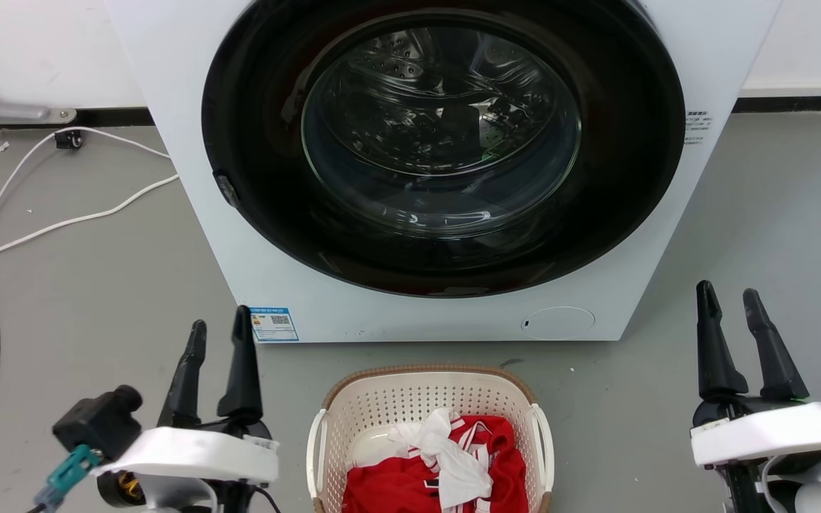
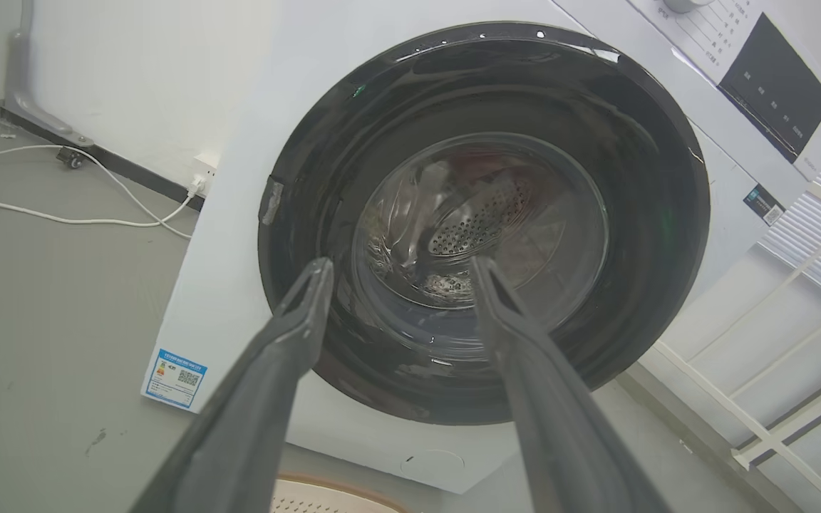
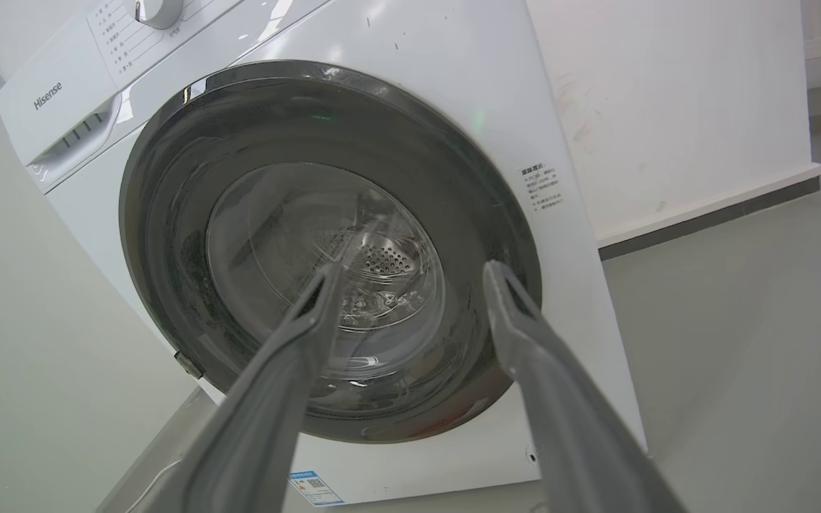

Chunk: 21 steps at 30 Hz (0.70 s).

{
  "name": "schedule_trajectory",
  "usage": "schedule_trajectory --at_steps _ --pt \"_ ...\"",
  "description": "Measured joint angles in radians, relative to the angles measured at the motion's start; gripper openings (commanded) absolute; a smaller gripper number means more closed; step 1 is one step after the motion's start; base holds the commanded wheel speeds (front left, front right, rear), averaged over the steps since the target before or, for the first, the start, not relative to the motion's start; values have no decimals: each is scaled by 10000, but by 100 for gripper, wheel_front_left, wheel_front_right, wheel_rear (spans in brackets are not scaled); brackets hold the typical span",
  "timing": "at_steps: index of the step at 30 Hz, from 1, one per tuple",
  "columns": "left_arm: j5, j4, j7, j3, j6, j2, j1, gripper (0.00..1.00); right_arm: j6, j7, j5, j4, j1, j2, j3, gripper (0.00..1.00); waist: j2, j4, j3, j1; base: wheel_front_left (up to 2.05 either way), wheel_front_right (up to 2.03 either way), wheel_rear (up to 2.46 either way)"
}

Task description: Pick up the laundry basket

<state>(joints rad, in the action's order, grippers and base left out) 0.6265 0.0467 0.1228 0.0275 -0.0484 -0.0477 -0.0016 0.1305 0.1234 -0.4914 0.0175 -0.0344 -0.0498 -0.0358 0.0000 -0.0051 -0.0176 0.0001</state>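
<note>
Spread and empty, left gripper [image 1: 219,318] at lower left and right gripper [image 1: 727,289] at lower right flank the laundry basket [image 1: 410,397] at bottom centre, holding red-and-white clothes [image 1: 410,486], below the washing machine [image 1: 189,214].

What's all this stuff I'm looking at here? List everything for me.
washing machine: one, white with a round black door, straight ahead
laundry basket: one, cream with brown rim and white handles, on the floor before the machine
clothes: a heap, red and white, inside the basket
cables: two, white, on the grey floor at left
sticker: one, blue, machine's lower left corner
left tool: one, dark fingers, open, left of the basket
right tool: one, dark fingers, open, right of the basket
</note>
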Motion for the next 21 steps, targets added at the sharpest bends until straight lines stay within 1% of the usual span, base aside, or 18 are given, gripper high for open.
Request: schedule_trajectory --at_steps 5,9,12,17,21 --pt "-1047 123 128 514 186 -48 17 100 2 128 550 25 85 2 174 100 0 -18 -5 0 0 0 0" --pt "-1626 98 228 828 560 -205 59 100 2 226 1101 31 144 0 180 100 0 -30 -1 0 0 0 0" --pt "-1975 4 313 1093 846 -374 99 100 2 291 1446 -6 176 0 194 100 0 -45 -2 0 0 0 0" --pt "-2533 -102 435 1778 1035 -685 96 100 2 437 2040 -113 259 0 244 100 0 -58 -3 0 0 0 0" --pt "-2909 -151 529 2243 1333 -861 94 100 2 525 2502 -142 350 0 247 100 0 -66 -3 0 0 0 0"
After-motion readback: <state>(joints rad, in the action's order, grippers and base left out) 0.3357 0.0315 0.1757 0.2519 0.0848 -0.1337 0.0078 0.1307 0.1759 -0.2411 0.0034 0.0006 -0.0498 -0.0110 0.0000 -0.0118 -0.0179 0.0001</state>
